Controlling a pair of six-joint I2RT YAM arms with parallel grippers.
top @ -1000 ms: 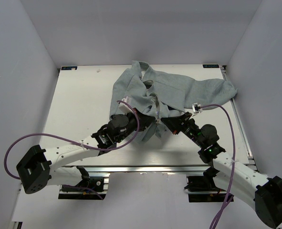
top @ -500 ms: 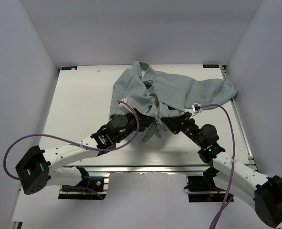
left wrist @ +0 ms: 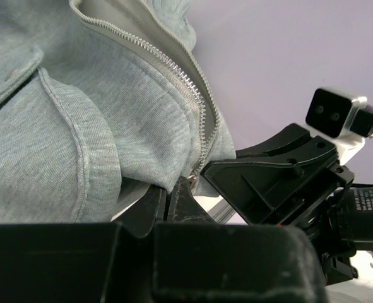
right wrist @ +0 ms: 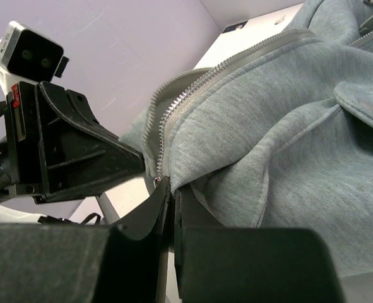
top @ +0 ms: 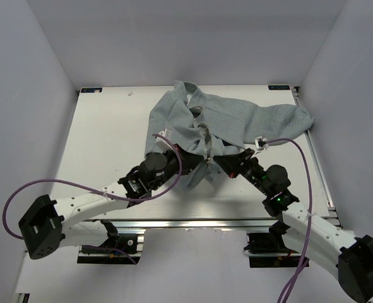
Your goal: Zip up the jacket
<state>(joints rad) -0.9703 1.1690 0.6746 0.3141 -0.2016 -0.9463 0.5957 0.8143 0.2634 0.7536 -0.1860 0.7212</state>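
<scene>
The grey-green fleece jacket (top: 227, 120) lies crumpled at the back middle of the table, its front hanging toward me. Its silver zipper (left wrist: 189, 88) is open, and both rows of teeth show in the right wrist view (right wrist: 173, 107). My left gripper (top: 189, 158) is shut on the bottom hem of one front panel (left wrist: 170, 186). My right gripper (top: 216, 161) is shut on the bottom hem of the other panel (right wrist: 171, 186). The two grippers face each other a few centimetres apart, holding the two zipper ends lifted off the table.
The white table (top: 104, 139) has a metal rail along its near edge (top: 192, 222). Purple cables (top: 300, 151) loop from both arms. Pale walls enclose the table on three sides.
The left arm has shifted slightly, and the held jacket front has hardly changed between the two grippers. Both grippers stay shut on the hems.
</scene>
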